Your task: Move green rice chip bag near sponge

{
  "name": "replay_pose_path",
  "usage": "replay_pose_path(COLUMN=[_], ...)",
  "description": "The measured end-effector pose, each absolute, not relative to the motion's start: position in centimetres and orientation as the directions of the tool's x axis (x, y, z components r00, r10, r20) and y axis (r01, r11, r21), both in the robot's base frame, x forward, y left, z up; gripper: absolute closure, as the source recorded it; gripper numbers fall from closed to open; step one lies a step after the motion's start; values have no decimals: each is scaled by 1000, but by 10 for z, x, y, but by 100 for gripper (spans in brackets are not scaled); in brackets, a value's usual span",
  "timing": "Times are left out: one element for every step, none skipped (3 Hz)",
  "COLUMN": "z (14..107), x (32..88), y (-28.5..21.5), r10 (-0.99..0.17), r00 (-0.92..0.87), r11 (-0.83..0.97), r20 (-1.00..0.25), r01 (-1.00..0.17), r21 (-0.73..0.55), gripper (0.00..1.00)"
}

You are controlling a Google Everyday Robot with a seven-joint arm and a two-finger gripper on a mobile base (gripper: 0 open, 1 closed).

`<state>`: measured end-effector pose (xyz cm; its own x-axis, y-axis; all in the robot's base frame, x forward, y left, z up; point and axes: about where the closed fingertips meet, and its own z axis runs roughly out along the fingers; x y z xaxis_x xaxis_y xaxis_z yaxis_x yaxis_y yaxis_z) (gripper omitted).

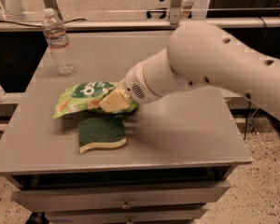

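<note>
Releasing one end of green rice chip bag (80, 95), tool (115, 101), sponge (101, 132) just beside bag

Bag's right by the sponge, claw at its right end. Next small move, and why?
Probably let the green rice chip bag settle and back the claw off up and right: the bag already lies just behind the sponge, edges about touching.

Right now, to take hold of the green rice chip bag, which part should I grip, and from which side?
Probably its right end in the camera view, coming from the right, where the gripper sits now. The green rice chip bag lies flat and crinkled, stretched left to right, and the sponge lies close along its near edge, crowding that side.
</note>
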<state>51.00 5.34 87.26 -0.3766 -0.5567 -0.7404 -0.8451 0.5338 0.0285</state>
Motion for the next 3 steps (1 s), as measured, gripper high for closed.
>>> replay_pose_path(z=[876, 881, 889], x=[511, 512, 511], y=[49, 41, 25], r10=[-552, -544, -521], r00=[-382, -386, -392], r11=[529, 528, 524], r20=[-742, -745, -758], r01=[-848, -847, -848], r21=[43, 53, 79], gripper=[0, 0, 0])
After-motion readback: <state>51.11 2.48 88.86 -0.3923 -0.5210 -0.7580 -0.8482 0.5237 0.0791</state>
